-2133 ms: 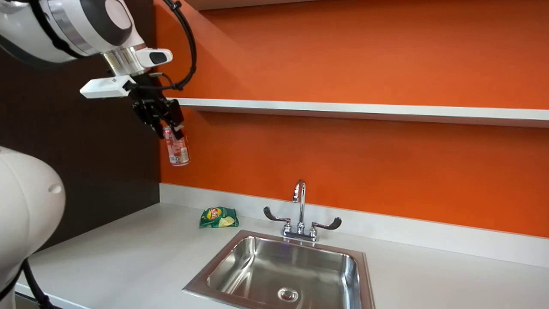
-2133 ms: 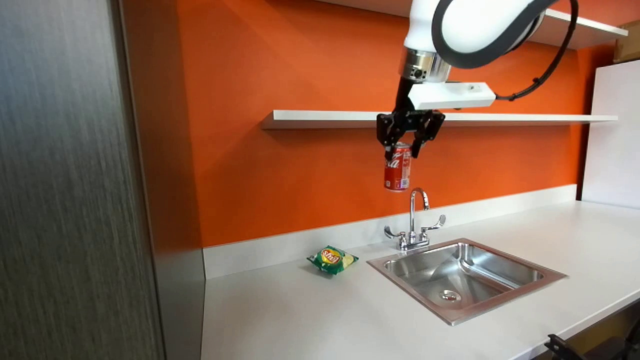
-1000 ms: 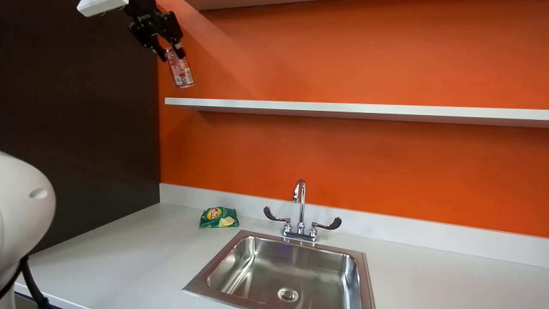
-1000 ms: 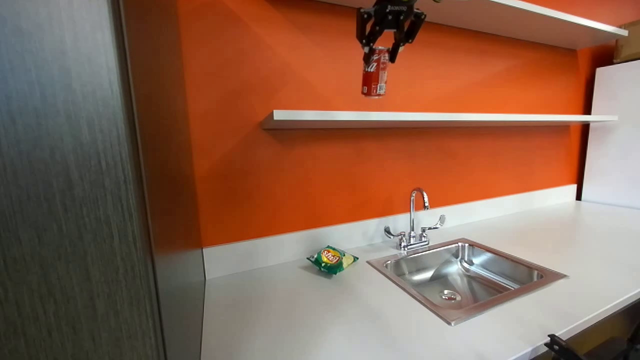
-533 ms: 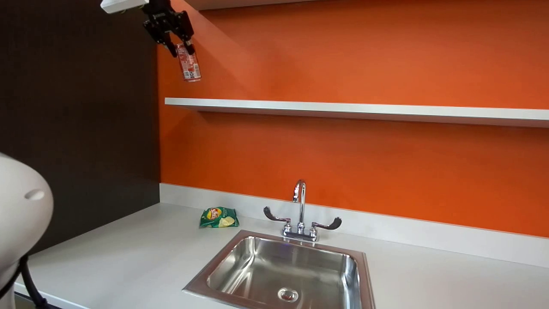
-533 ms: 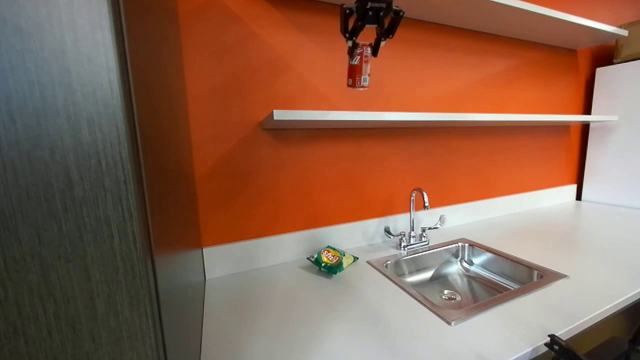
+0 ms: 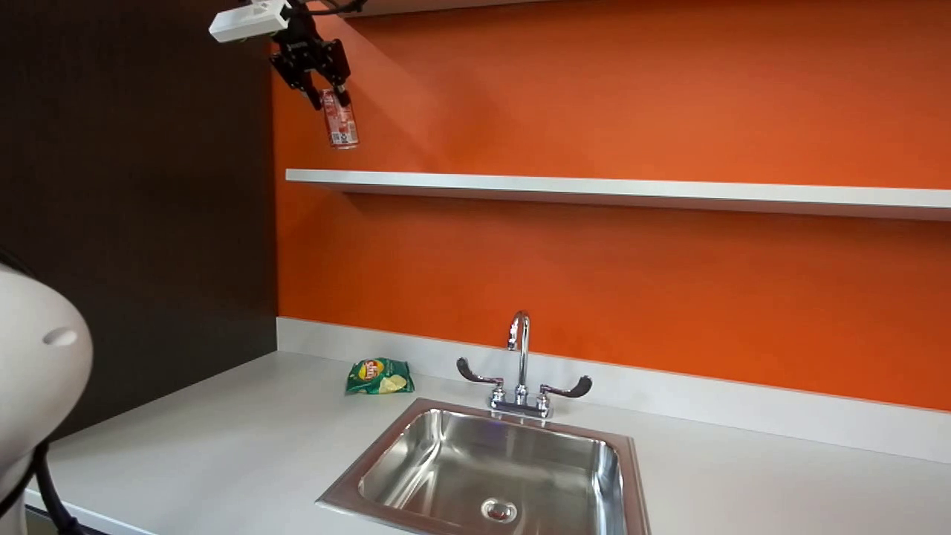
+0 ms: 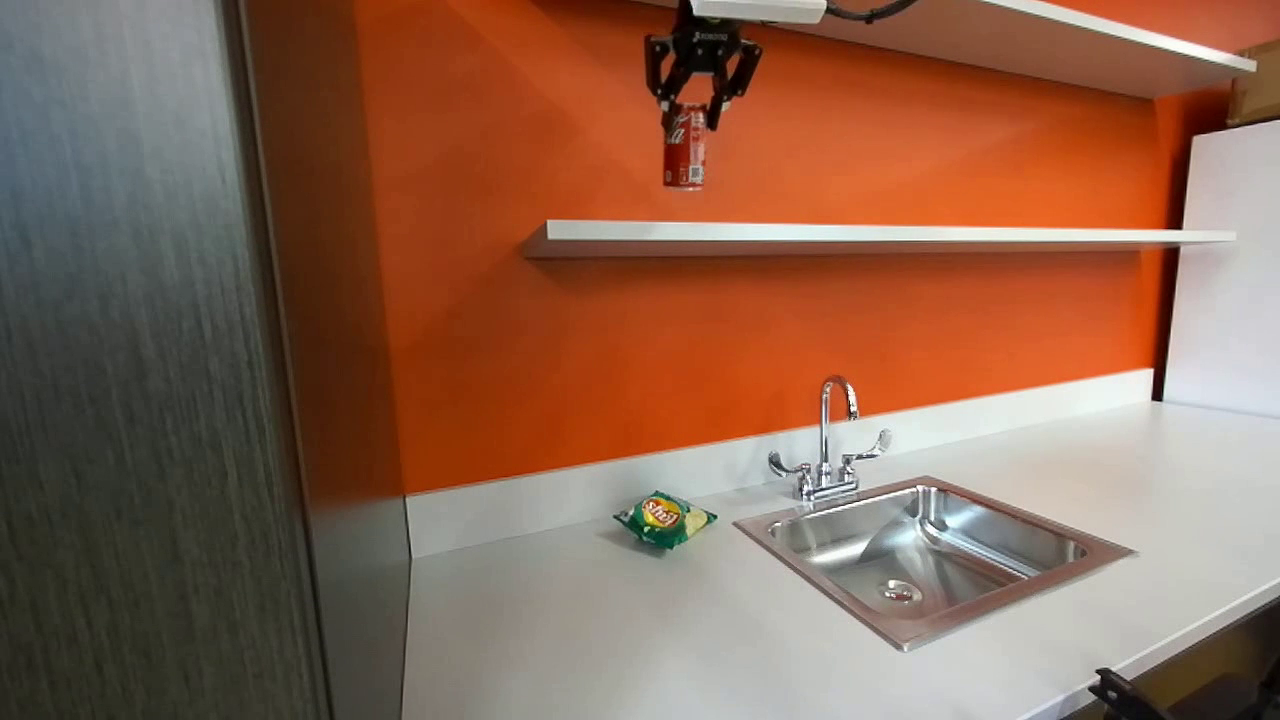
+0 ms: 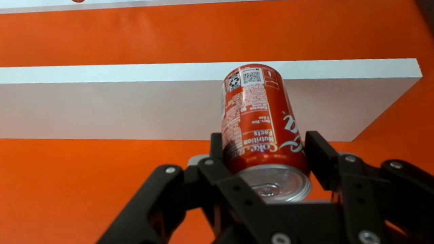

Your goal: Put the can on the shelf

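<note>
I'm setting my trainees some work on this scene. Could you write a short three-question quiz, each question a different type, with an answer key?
1. Fill the gap: The hand holds a ____ can.
2. Choose: What lies on the counter?
A. a sponge
B. a green bag
C. a plate
3. True or false: In both exterior views, a gap shows between the can and the lower shelf.

Key: 1. red; 2. B; 3. true.
</note>
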Controlling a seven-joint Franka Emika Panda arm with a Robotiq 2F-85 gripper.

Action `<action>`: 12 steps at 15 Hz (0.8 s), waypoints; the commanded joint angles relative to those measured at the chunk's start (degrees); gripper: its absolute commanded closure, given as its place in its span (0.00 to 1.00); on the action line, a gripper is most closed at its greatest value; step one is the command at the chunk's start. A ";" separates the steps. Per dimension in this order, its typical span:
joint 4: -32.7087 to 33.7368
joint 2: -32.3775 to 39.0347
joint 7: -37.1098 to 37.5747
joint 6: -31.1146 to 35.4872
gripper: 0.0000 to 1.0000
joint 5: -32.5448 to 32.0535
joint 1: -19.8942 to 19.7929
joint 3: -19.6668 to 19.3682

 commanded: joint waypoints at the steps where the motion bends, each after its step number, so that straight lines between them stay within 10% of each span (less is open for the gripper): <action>1: 5.96 5.04 1.70 -0.98 0.63 -3.04 -0.59 0.66; 12: 14.09 14.25 4.80 -1.49 0.63 -6.81 1.37 -0.90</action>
